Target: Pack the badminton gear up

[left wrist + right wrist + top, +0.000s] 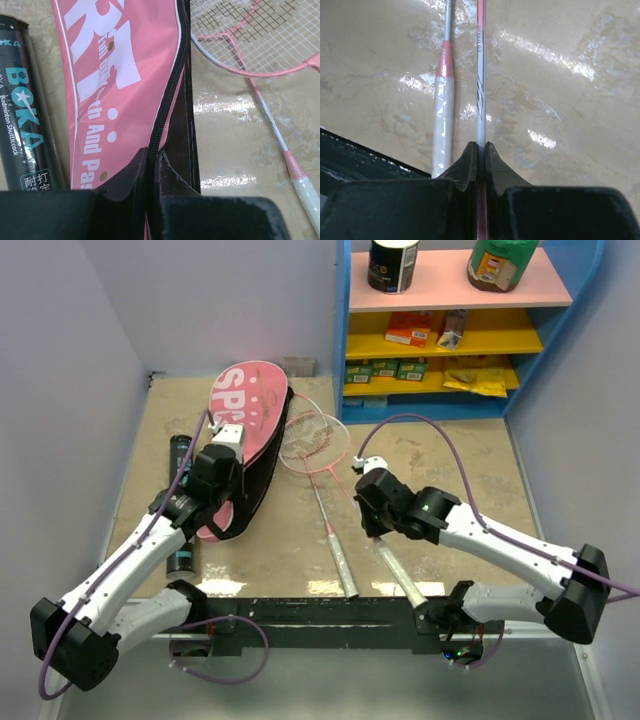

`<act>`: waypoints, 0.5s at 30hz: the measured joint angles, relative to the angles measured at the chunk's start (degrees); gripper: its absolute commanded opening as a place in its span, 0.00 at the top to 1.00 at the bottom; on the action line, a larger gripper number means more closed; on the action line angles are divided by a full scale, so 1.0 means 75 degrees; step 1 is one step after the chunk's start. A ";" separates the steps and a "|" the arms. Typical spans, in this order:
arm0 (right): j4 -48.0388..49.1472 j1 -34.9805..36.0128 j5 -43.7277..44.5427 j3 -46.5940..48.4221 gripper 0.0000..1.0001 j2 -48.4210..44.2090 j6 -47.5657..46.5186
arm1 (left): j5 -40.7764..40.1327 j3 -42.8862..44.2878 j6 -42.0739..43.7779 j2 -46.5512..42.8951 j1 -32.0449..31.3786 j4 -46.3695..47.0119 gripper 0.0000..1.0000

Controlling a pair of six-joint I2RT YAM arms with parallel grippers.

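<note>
The pink bag (250,405) lettered "SPORT" lies at the back left with its black zipper edge open. My left gripper (238,455) is shut on that zipper edge (156,145). The black shuttle tube (180,502) lies left of the bag and also shows in the left wrist view (22,110). Two pink/white rackets lie side by side, heads (315,438) overlapping beside the bag. My right gripper (374,528) is shut on the right racket's thin shaft (480,100), just above its handle. The other racket's handle (442,125) lies to its left. No shuttlecocks show.
A blue shelf unit (470,330) with jars and boxes stands at the back right. A black rail (320,615) runs along the near table edge between the arm bases. Lilac walls close in the left, back and right sides.
</note>
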 measured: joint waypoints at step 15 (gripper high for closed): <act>-0.1513 0.0041 0.0117 0.0242 1.00 -0.1422 0.0498 | -0.0353 -0.0047 -0.0035 0.0554 -0.0082 0.0731 1.00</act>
